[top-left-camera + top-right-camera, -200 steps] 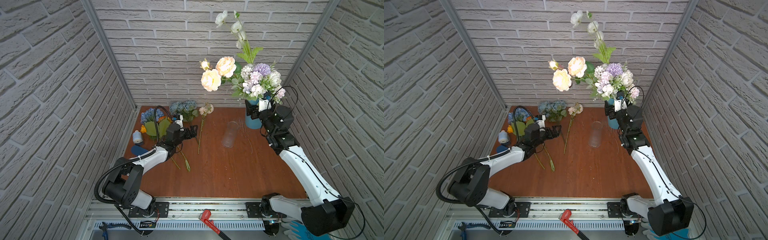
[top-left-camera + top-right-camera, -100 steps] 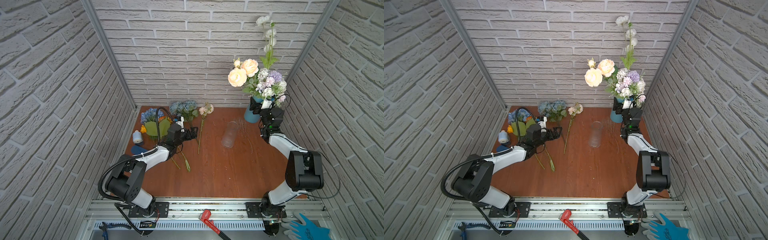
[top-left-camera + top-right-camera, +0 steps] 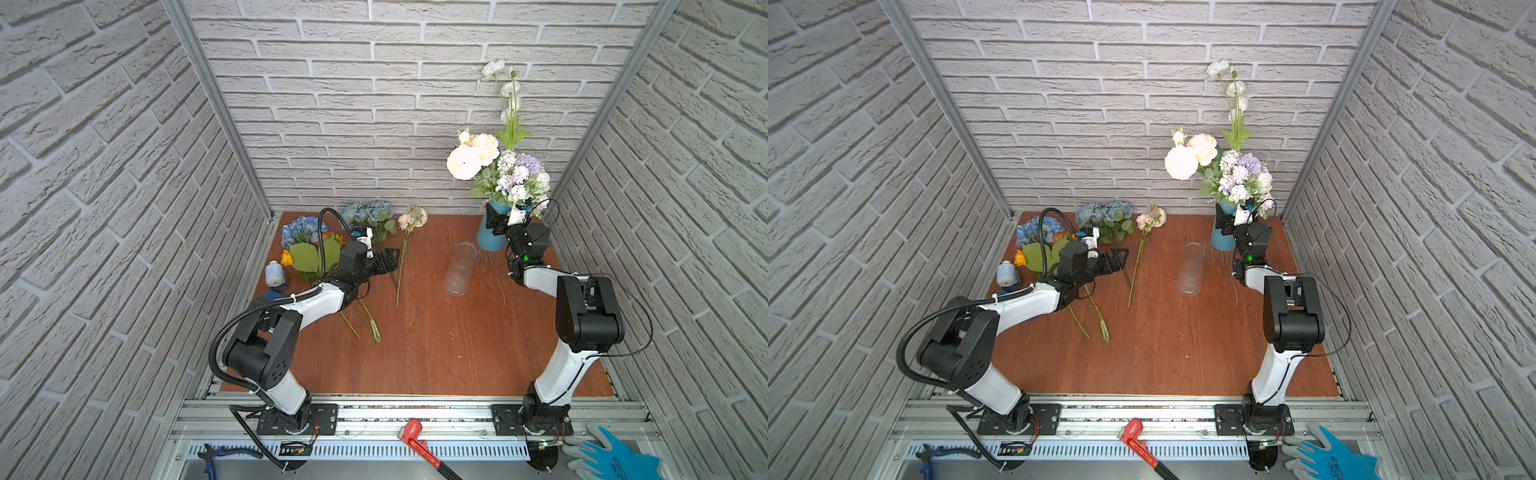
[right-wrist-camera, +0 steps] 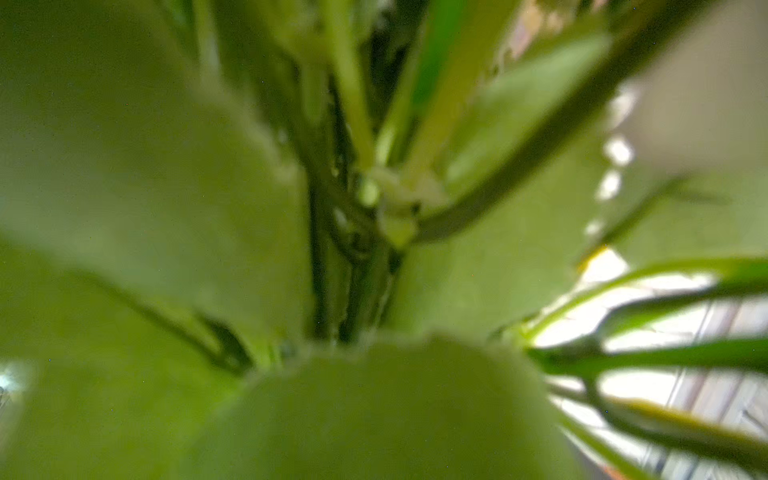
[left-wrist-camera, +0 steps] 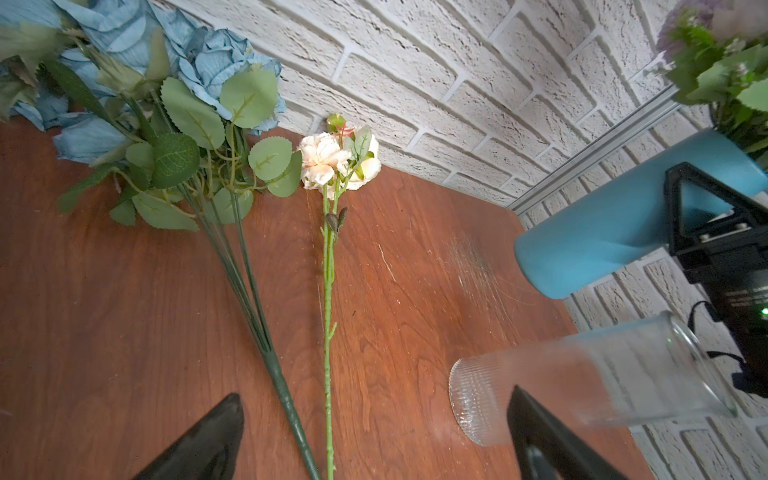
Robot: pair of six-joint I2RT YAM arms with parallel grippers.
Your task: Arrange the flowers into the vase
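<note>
Back in the right corner of the table (image 3: 436, 340), the blue vase (image 3: 490, 243) and its bouquet (image 3: 505, 174) have changed their lean. A second ago the cream roses (image 3: 465, 162) and tall white buds (image 3: 494, 68) hung far over toward the middle and reached higher in both top views. Half a second ago they had swung into the corner. Now they stand between those two positions, lower and closer to upright. The right arm (image 3: 582, 307), stretched long a second ago, is folded with its elbow raised, while the left gripper (image 3: 390, 264) has hardly shifted. The right gripper (image 3: 503, 216) clasps the blue vase just below its mouth with jaws set wide, and in the left wrist view one finger (image 5: 672, 216) lies across the vase's near side. The left gripper gapes fully and holds nothing. It hovers low over the table, and the stems of the dusty-blue roses (image 5: 124, 33) and the single cream-peach rose (image 5: 332, 162), both lying flat, run between its fingertips. A blue hydrangea (image 3: 297, 232) and an orange sunflower (image 3: 286, 258) lie behind the left arm, partly covered by its cable. A glass vase (image 3: 459, 270) stands between the two grippers. The right gripper's far finger is hidden behind the blue vase. Blurred green leaves (image 4: 145, 166) fill the right wrist view, so no finger shows there. Whether the vase's foot rests on the table cannot be told.
</note>
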